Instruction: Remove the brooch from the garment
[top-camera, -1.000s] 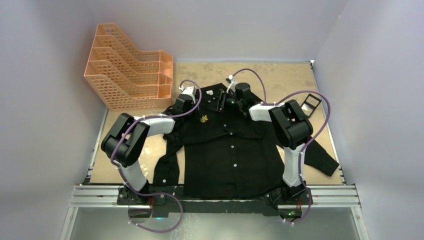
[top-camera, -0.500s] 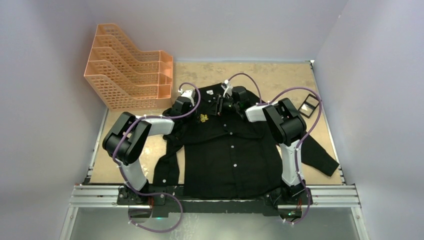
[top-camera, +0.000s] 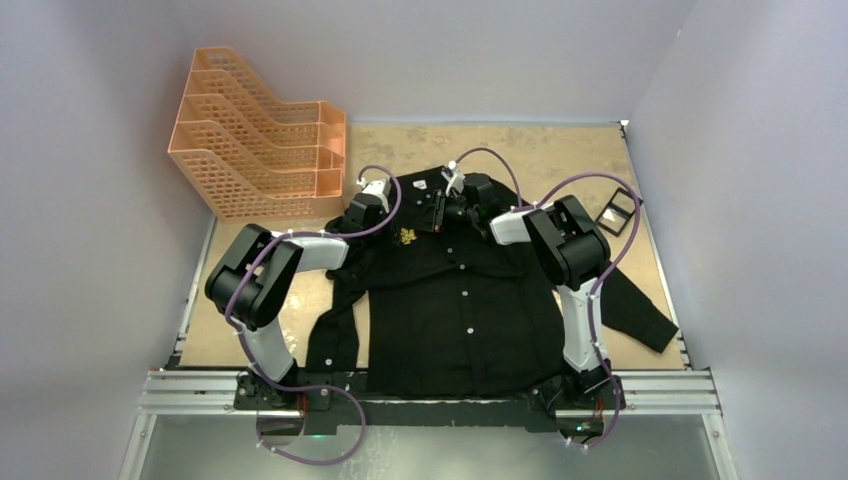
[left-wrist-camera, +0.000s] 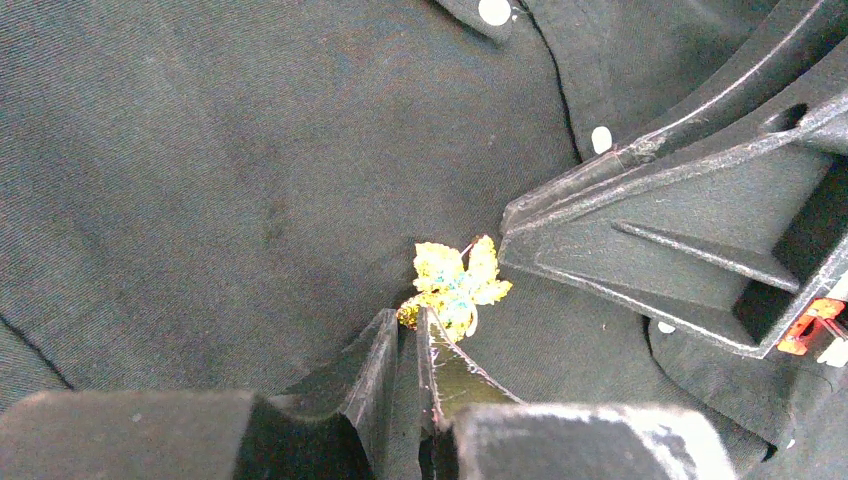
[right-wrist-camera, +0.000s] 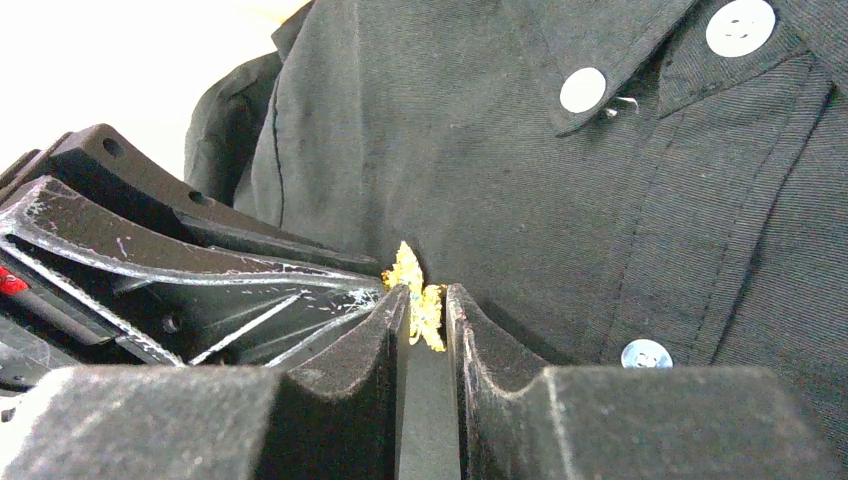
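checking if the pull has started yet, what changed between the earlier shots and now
The right hand slid a little to the left, closer to the brooch, with its arm folding in behind it; nearly all of that came in the first half second. The left hand barely shifted. No visible take or release. The brooch stays pinned at the same spot on the garment, and the orange file rack has not moved.

Black left gripper (left-wrist-camera: 405, 325) and right gripper (right-wrist-camera: 428, 300) crowd tiny golden leaf-shaped brooch (left-wrist-camera: 455, 285) from both sides, above, front and back are free.
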